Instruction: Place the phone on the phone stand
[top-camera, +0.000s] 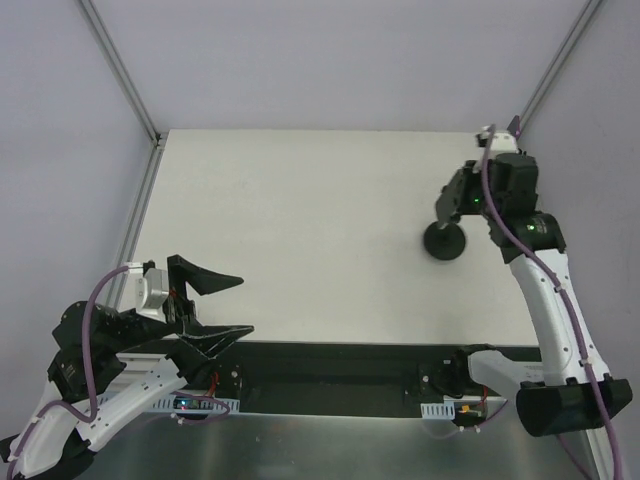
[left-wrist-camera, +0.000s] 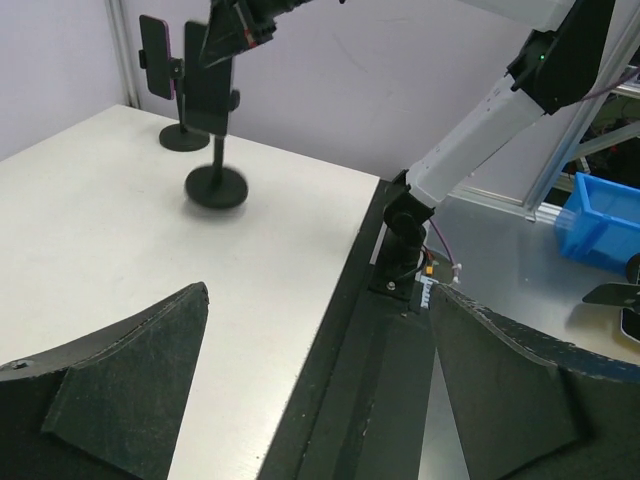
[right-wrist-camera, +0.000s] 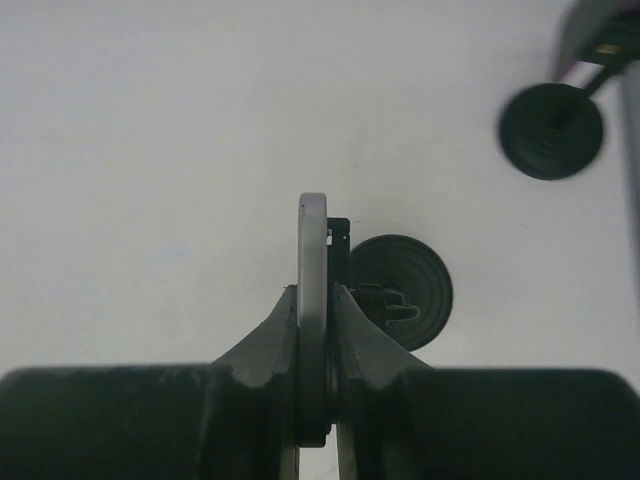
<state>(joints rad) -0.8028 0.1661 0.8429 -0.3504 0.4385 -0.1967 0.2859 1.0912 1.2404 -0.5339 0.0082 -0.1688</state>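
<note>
My right gripper (right-wrist-camera: 315, 290) is shut on the phone (right-wrist-camera: 313, 240), which shows edge-on as a thin grey slab held upright between the fingers. The phone stand (right-wrist-camera: 415, 290), black with a round base, is just to the phone's right, and its holder lies against the phone's side. In the top view the right gripper (top-camera: 455, 200) hangs behind and to the right of the stand's base (top-camera: 445, 243) at the table's right. From the left wrist view the phone (left-wrist-camera: 208, 95) is atop the stand (left-wrist-camera: 217, 187). My left gripper (top-camera: 235, 305) stands open and empty at the near left edge.
A second round black base (right-wrist-camera: 550, 130) with an upright dark slab (left-wrist-camera: 155, 55) stands beyond the stand, near the wall. The white table (top-camera: 300, 220) ends in a black rail (top-camera: 330, 375) at the front. A blue bin (left-wrist-camera: 605, 220) sits off the table.
</note>
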